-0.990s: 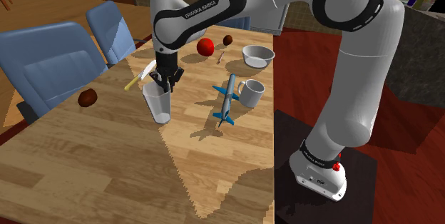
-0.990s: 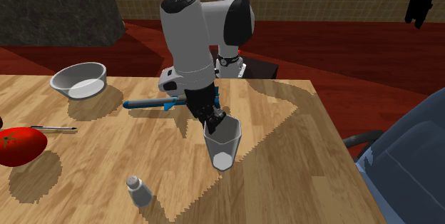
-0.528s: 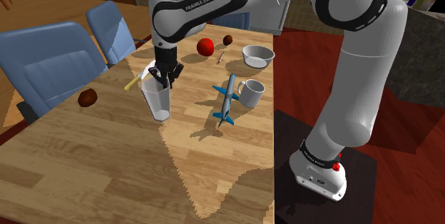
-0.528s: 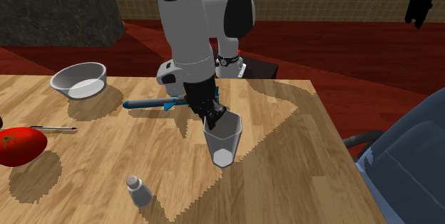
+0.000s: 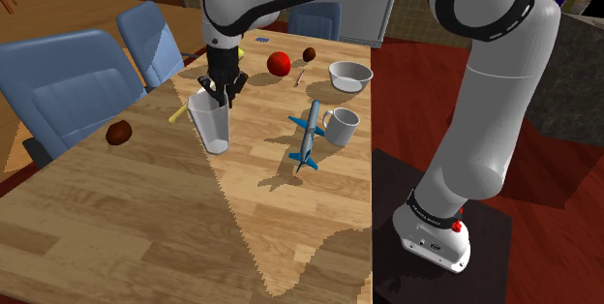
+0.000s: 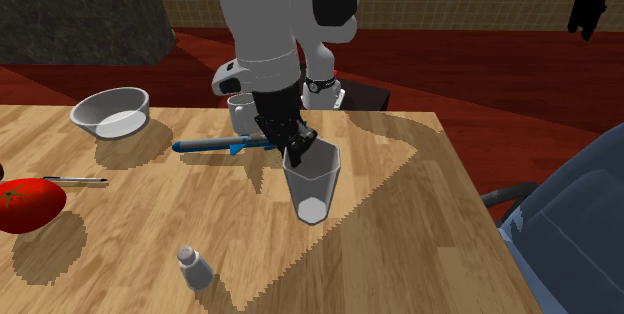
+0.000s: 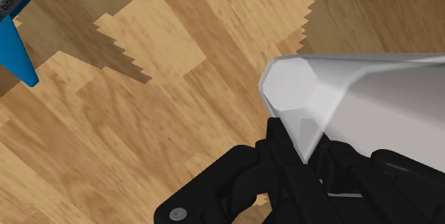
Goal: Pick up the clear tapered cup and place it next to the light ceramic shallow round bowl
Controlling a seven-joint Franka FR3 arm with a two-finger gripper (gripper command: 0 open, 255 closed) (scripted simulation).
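Cup [image 5: 211, 126] has lifted off the table [image 5: 145, 217] (claw [image 5: 222, 93] gripping its rim)

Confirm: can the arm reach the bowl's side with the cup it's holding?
Likely yes: the jaws clasp the clear cup by its rim, and open tabletop runs to the bowl, between the tomato and toy plane.
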